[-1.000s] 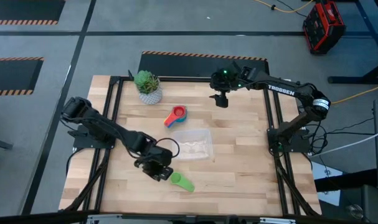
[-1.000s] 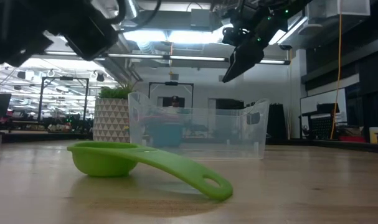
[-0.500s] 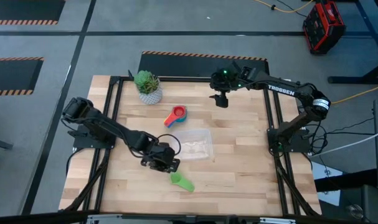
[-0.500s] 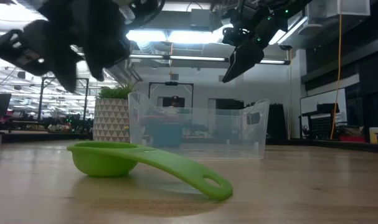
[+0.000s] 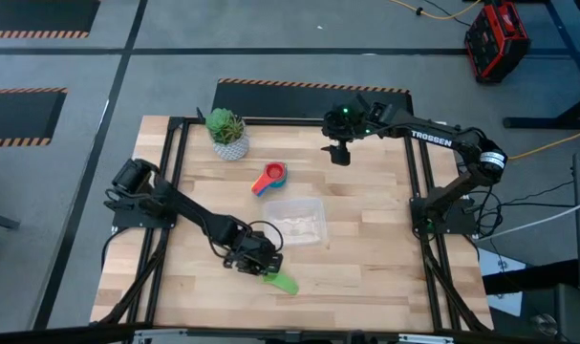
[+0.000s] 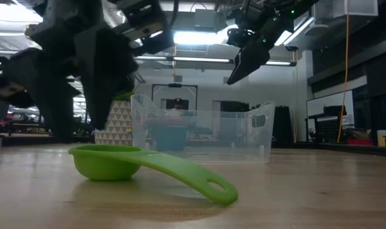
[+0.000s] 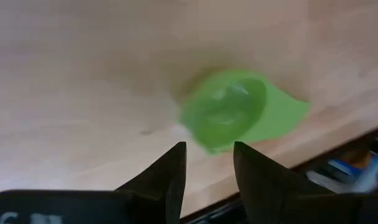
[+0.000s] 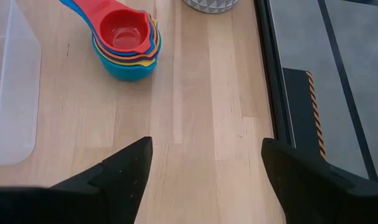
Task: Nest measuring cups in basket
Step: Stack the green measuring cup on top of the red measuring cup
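HIGH: left gripper (image 5: 262, 263) has moved down over the green cup (image 5: 281, 282), near of the basket (image 5: 296, 222) | LOW: cup lies free on the table — not yet grasped | LEFT WRIST: fingers part-open, empty, pickup pending | RIGHT WRIST: right gripper (image 8: 204, 158) spread wide, idle to the right of stacked cups (image 8: 126, 38).

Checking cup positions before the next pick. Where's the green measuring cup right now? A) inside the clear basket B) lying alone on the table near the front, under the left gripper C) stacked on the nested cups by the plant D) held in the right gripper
B: the green measuring cup lies by itself on the wood, in front of the basket, with the left gripper right over it and open.
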Robot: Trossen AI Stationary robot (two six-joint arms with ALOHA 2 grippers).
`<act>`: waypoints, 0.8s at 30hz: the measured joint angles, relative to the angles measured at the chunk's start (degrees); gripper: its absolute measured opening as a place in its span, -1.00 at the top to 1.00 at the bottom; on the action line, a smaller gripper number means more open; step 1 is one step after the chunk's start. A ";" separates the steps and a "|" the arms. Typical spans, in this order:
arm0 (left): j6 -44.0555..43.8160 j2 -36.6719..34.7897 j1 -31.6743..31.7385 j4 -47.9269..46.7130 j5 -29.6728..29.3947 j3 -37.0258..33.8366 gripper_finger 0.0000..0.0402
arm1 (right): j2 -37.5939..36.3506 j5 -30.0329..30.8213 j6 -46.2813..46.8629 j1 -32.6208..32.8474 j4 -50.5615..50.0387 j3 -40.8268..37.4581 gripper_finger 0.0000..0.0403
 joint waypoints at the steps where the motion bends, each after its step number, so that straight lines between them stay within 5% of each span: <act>1: -0.56 0.46 -0.19 0.74 -0.01 0.10 0.37 | 0.00 -0.01 0.00 0.00 0.00 0.00 -0.51; 24: -4.36 2.15 -0.51 -1.32 -3.28 0.09 0.37 | 0.00 0.00 0.00 0.00 -0.09 0.00 -0.51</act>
